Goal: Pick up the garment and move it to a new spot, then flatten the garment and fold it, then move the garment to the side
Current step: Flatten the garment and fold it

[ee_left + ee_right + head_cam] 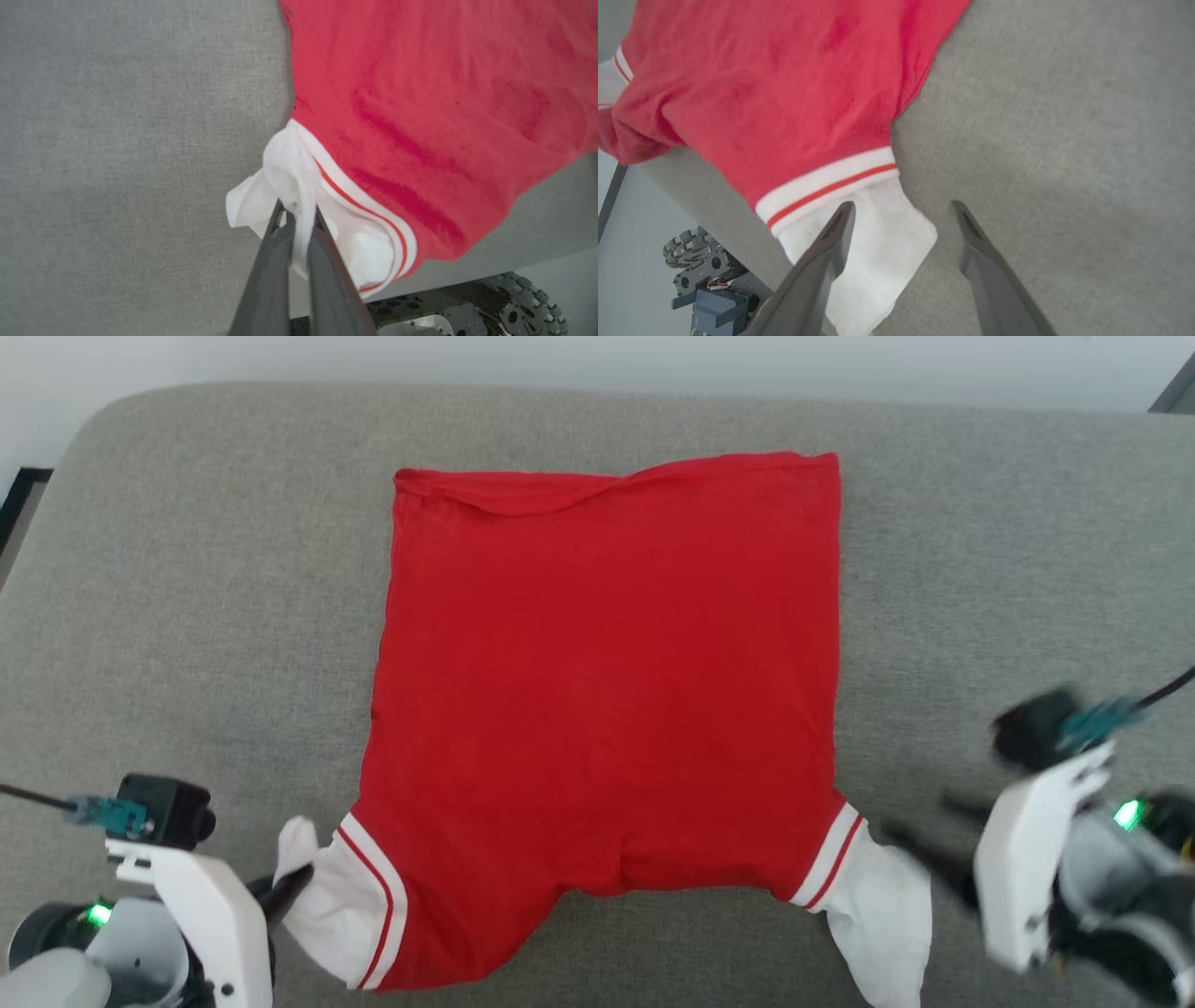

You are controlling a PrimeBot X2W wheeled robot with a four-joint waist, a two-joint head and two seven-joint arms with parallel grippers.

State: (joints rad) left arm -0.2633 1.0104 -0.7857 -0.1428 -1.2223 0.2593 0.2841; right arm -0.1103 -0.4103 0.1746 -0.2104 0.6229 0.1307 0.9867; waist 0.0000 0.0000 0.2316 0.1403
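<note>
Red, white-sleeved shirt [607, 691] flat at cushion's [187, 569] near edge: left claw [299, 219] clamped on one sleeve [280, 172], right claw [902, 205] apart at the other.

So what you've got here is a big grey woven-fabric cushion [187, 569], flat on top, with a rounded corner at the far left. Could be a sofa seat or an ottoman, you can't really tell. The weave looks fine and even right across. Past its far edge there's a pale off-white strip [597, 359], wall or floor, hard to say. A thin dark bar [19, 499] sits just off the cushion's left side, and a dark grey wedge [1178, 390] pokes in at the top right corner. Down by the near edge, the right wrist view gives you smooth pale grey floor [626, 261] with a narrow dark line [609, 196] crossing it.
</note>
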